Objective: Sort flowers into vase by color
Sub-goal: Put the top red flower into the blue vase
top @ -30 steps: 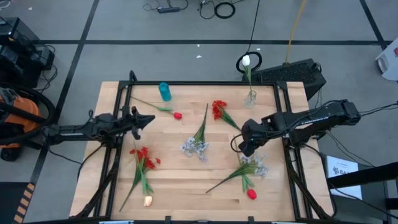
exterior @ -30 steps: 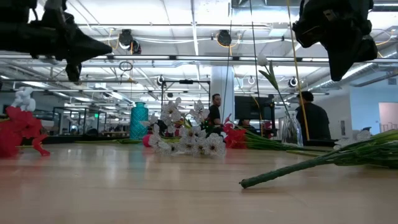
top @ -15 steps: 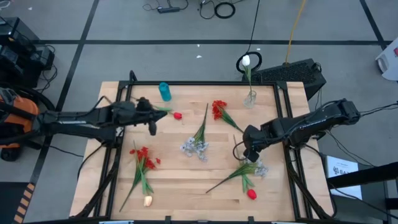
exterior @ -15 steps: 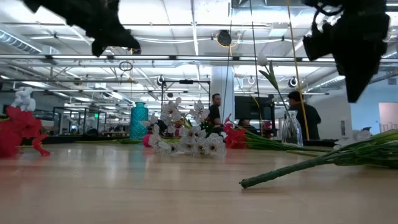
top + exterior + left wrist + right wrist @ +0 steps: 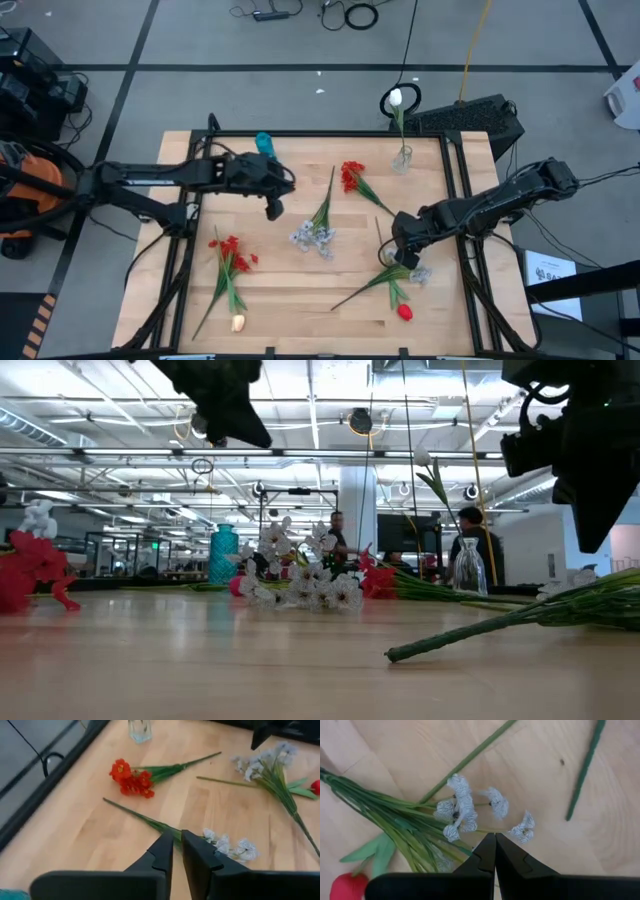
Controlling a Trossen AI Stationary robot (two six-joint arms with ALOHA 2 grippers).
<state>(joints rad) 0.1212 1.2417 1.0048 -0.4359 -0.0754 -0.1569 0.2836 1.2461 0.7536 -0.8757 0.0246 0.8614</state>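
Observation:
Flowers lie flat on the wooden table. A pale spray (image 5: 312,235) sits mid-table, a red cluster (image 5: 351,176) beyond it. Another pale spray (image 5: 412,270) (image 5: 462,810) and a red tulip (image 5: 404,312) lie near the right side. A second red cluster (image 5: 230,250) and a cream tulip (image 5: 238,323) lie at left. A white tulip stands with its stem in the glass vase (image 5: 402,158). My left gripper (image 5: 276,208) (image 5: 177,847) is slightly open, high above the table left of the middle spray. My right gripper (image 5: 405,257) (image 5: 495,840) is shut, hovering over the right spray.
A teal vase (image 5: 264,143) stands near the far edge, partly behind my left arm. The red tulip's stem (image 5: 587,767) lies under the right spray. Bare wood shows along the near edge between the two flower groups. People stand in the room beyond the table.
My left gripper has swung toward the table's right, from the left side to near the middle spray. My right gripper has moved toward the near edge and down, ending over the right pale spray. No flower has moved.

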